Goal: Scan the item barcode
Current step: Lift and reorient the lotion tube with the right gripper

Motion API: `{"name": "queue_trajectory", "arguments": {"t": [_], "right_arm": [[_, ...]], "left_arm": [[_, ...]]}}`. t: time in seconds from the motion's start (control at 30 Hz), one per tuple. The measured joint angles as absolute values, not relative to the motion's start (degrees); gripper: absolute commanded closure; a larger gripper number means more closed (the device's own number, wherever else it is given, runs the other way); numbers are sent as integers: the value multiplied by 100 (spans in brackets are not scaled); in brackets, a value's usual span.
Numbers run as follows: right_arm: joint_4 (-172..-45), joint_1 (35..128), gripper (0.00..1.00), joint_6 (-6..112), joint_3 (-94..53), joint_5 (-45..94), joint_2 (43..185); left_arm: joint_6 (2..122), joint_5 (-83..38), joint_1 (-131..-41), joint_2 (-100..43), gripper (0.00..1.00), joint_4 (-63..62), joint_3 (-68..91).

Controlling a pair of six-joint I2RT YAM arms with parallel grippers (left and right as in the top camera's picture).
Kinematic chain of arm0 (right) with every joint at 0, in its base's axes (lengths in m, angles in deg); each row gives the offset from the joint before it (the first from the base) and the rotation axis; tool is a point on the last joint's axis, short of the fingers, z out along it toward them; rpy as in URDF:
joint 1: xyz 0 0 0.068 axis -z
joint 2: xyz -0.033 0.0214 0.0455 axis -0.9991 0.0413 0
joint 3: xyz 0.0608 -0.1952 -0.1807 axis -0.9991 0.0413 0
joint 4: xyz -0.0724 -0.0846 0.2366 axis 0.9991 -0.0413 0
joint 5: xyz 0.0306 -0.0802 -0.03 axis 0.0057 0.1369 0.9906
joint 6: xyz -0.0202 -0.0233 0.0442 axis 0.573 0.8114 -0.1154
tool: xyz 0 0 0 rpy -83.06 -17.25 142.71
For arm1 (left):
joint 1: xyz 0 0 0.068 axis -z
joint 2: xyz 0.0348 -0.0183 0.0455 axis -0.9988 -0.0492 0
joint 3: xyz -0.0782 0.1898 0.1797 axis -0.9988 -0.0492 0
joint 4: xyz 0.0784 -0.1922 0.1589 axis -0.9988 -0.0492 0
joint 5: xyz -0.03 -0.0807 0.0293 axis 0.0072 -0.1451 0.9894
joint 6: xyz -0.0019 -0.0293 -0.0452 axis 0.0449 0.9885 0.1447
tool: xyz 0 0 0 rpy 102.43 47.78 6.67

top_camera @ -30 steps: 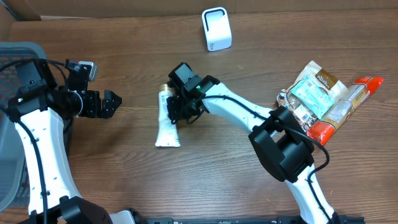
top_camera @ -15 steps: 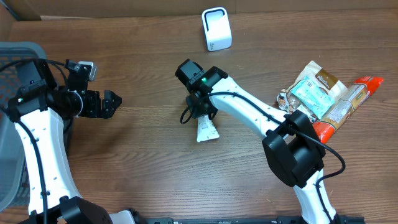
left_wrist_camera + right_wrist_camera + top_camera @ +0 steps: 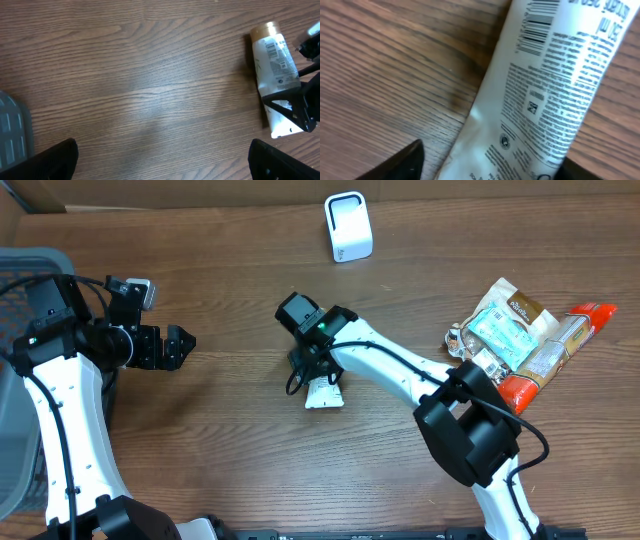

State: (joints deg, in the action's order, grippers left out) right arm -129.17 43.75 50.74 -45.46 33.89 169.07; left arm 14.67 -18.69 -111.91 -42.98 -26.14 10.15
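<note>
Near the middle of the wooden table [image 3: 200,430], a white tube [image 3: 323,393] with a gold cap [image 3: 263,31] lies flat. Its crimped end points toward 6 o'clock and its barcode [image 3: 536,27] faces up. The right gripper [image 3: 312,368] hangs directly over it with its jaws parted to either side. One finger [image 3: 402,162] stands clear of the tube with bare wood between, so the tube is not gripped. At 9 o'clock the left gripper [image 3: 182,345] hovers wide and empty, with a grey basket [image 3: 15,440] beyond it at the table's edge. A white scanner [image 3: 348,226] stands at 12 o'clock, well apart from the tube. Snack packets [image 3: 510,330] lie heaped at 3 o'clock.
</note>
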Motion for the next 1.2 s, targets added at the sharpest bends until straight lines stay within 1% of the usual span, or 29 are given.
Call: {"name": "queue_trajectory", "arguments": {"t": [0.1, 0.23, 0.43, 0.53, 0.7, 0.77, 1.0, 1.03, 1.1, 1.13, 1.2], "right_arm": [[-12967, 4677, 22, 5080, -4550, 2926, 16907], [-13162, 5313, 16, 5235, -4578, 2204, 16903], [-13429, 6345, 14, 5633, -4607, 959, 16892], [-13413, 6653, 14, 5795, -4552, 504, 16877], [-13208, 6655, 13, 5968, -3993, -32, 16783], [-12893, 6566, 14, 5983, -3667, -200, 16772], [-12041, 6227, 14, 5594, -2836, -768, 16518], [-11903, 6185, 15, 5485, -2749, -821, 16492], [-11752, 6122, 21, 5340, -2651, -895, 16457], [-11689, 6093, 27, 5273, -2620, -906, 16453], [-11628, 6072, 42, 5172, -2572, -908, 16453]], "left_arm": [[1467, -1869, -11191, -4298, 0, -2614, 1015], [1467, -1867, -11191, -4298, 0, -2614, 1015], [1467, -1869, -11191, -4298, 0, -2614, 1015], [1467, -1867, -11191, -4298, 0, -2614, 1017], [1467, -1867, -11191, -4298, 0, -2614, 1015], [1467, -1867, -11191, -4298, 1, -2614, 1015], [1467, -1869, -11191, -4298, 0, -2614, 1015], [1467, -1867, -11191, -4298, 0, -2614, 1015], [1467, -1869, -11191, -4298, 0, -2614, 1015], [1467, -1869, -11191, -4298, 1, -2614, 1015], [1467, -1867, -11191, -4298, 0, -2614, 1017]]}}
